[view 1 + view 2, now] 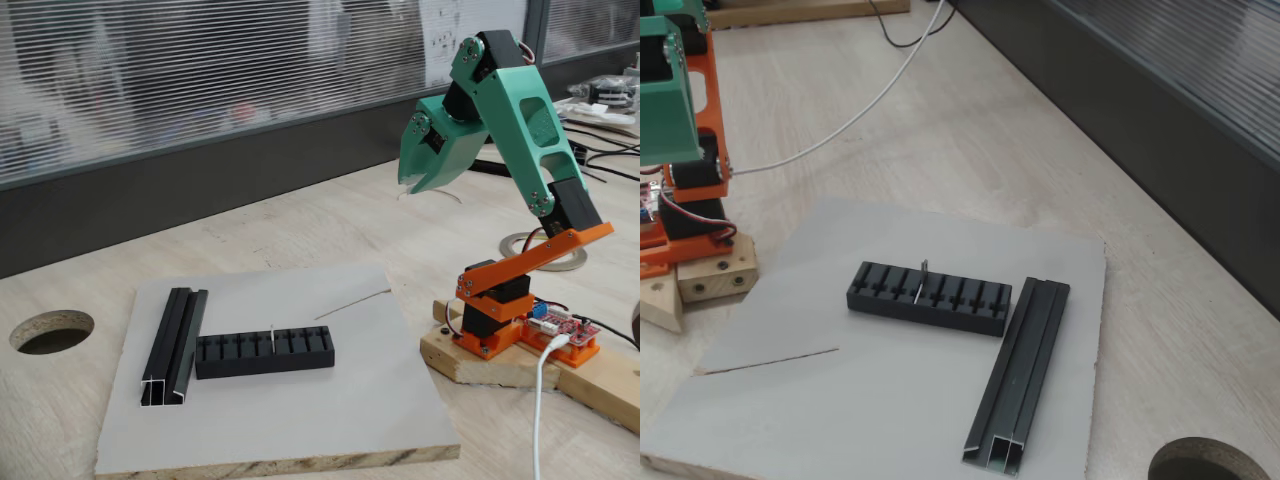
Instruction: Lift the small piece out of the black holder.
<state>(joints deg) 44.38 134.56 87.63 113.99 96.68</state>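
A grey board [330, 400] lies on a pale wooden table [300, 230], and on it sits the black holder [264, 353], a long low block with a row of narrow slots along its top. The small piece [272, 337], a thin whitish sliver, stands upright in one of the middle slots and pokes a little above the block; in the other fixed view it shows in the holder [930, 293] as a short pin [924, 272] toward the block's left half. A longer black rail [175, 345] with a silvery end lies just beside one end of the holder, at an angle to it. A thin dark crack runs in from the board's edge, apart from the holder on the arm's side. The green arm stands on an orange base [500, 320] beside the board, and its gripper [412, 185] hangs high in the air, well apart from the holder, with its fingers drawn together at the tips and grasping nothing.
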